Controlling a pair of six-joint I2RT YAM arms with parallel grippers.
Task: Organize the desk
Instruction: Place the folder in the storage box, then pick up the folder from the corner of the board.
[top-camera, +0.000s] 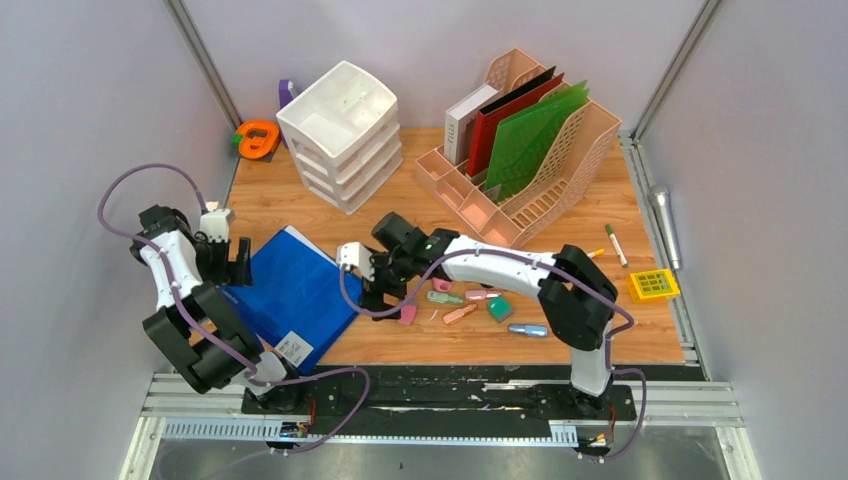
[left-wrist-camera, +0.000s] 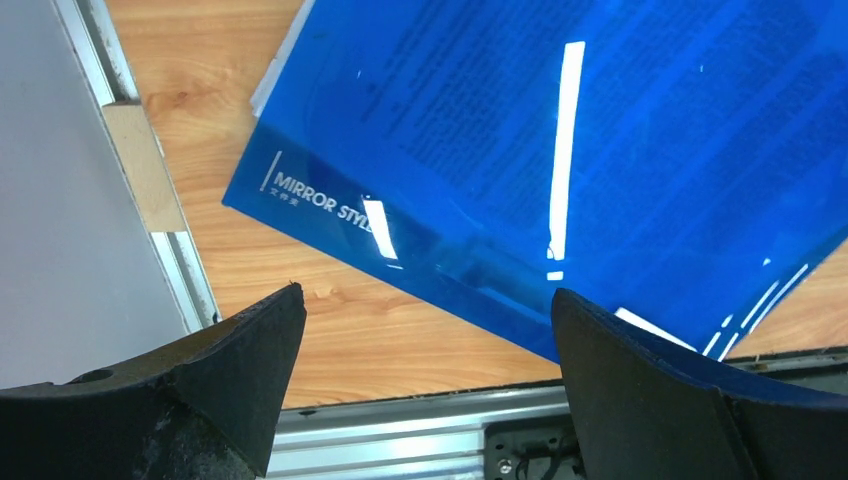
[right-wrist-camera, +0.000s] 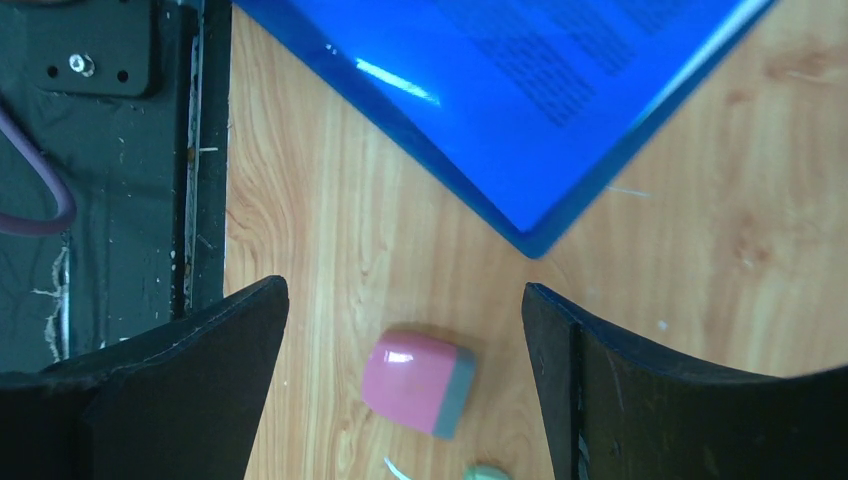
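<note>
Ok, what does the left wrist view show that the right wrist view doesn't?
Left wrist only: the MIRROR STYLE lettering, the grey wall, the open left gripper. Right wrist only: a pink grey-ended eraser framed by the open right gripper, and a purple cable. Both: the blue folder on the desk.

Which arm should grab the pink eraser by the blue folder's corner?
Right. The right hand hangs open over the pink eraser, which shows between its fingers. The left hand, also open, sits over the blue folder, on the side away from the eraser.
</note>
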